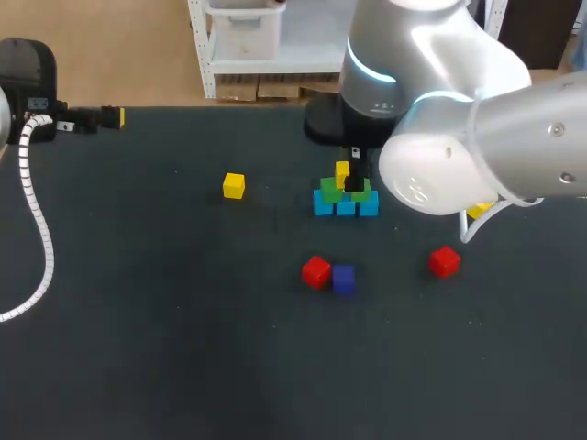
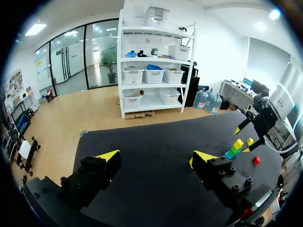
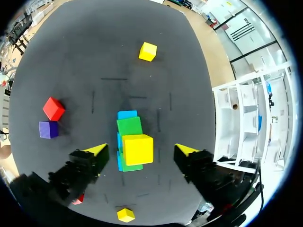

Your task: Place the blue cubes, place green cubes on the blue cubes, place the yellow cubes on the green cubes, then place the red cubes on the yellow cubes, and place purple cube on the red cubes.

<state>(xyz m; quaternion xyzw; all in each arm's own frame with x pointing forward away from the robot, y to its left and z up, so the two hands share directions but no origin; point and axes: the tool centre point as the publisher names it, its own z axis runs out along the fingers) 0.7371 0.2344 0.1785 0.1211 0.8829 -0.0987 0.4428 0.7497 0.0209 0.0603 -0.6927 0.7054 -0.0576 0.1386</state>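
The yellow cube is sitting on the green cubes, which are resting on the row of blue cubes just past the middle of the table. Whether it is bridging both greens or loading only one cannot be told from here.

The right gripper is hanging directly over this stack. Its jaws are standing wide, one finger on each side of the yellow cube and neither touching it, so the cube is bearing on the greens alone.

Near the stack, a second yellow cube is lying loose out on the left arm's side. A third yellow cube is showing partly behind the right arm. Nearer the robot, one red cube is lying against the purple cube, and the other red cube is lying apart on the right arm's side.

The left gripper is waiting well away at the far left corner, with its jaws spread wide and nothing between them.

By my reading, the yellow layer is the step in hand, with the first cube set and let go. The next move calls for a straight vertical lift, so that neither finger is brushing the cube. After that comes a reach for a loose yellow cube, to be placed beside the first. The red and purple cubes are not yet due.
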